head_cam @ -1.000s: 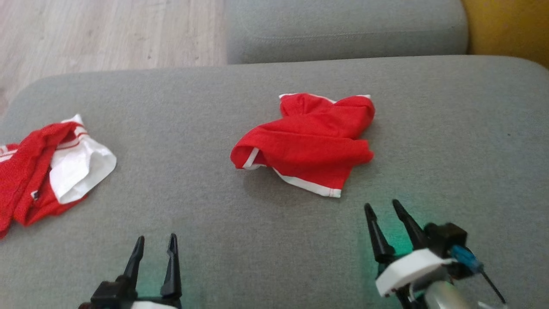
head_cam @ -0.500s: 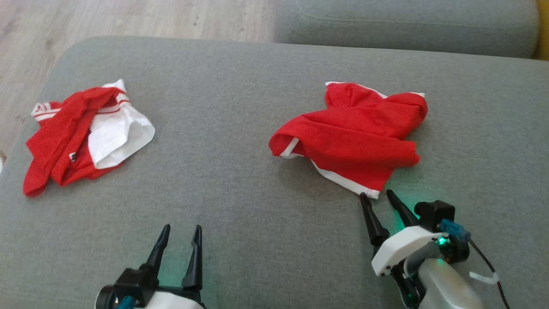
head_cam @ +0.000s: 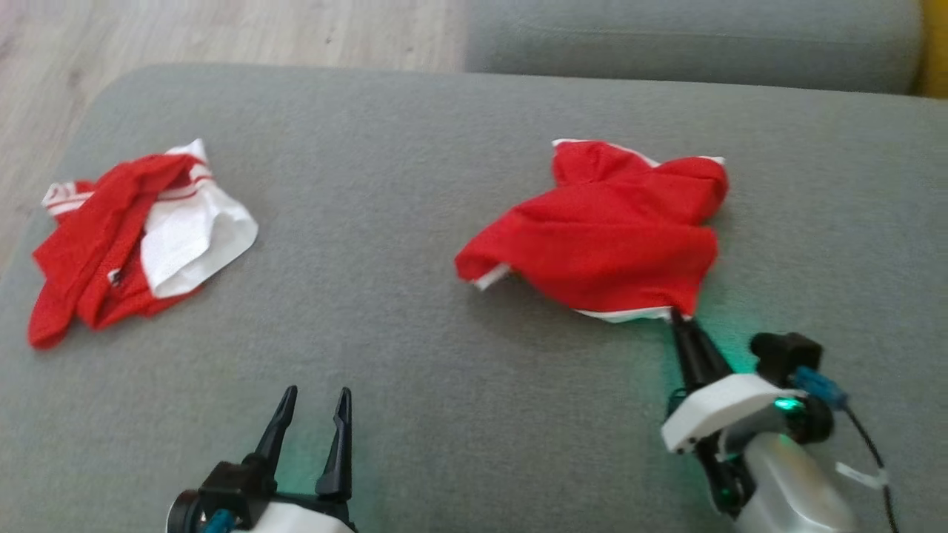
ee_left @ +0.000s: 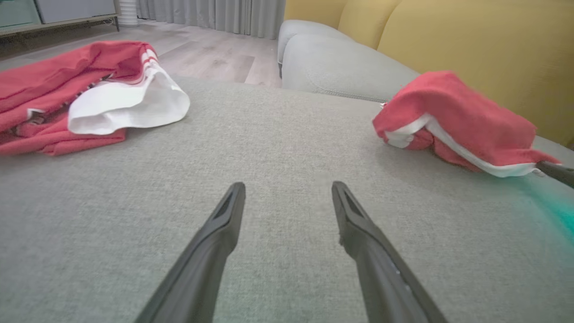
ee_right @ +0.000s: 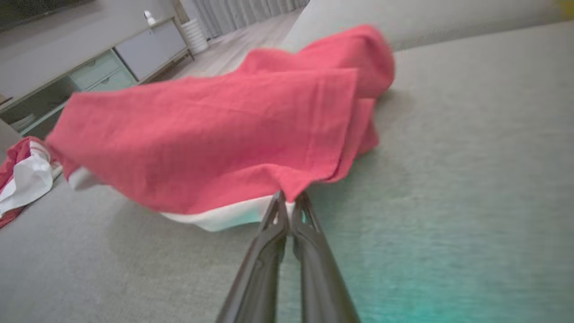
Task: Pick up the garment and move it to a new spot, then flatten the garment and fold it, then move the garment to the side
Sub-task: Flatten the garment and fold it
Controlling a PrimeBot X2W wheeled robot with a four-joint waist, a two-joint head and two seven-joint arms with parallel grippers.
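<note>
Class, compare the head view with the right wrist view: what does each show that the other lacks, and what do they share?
Head view's own: the open left gripper. Right wrist view's own: a cabinet and curtains behind. Shared: the right gripper, shut on the white hem of the red garment, the second garment and the grey cushion.

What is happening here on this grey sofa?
The robot's right gripper is shut on the near, white-trimmed edge of the crumpled red fabric garment on the grey upholstered sofa seat; that edge looks slightly raised. The left gripper is open, holding nothing. A second red and white garment lies bunched at the robot's left.
</note>
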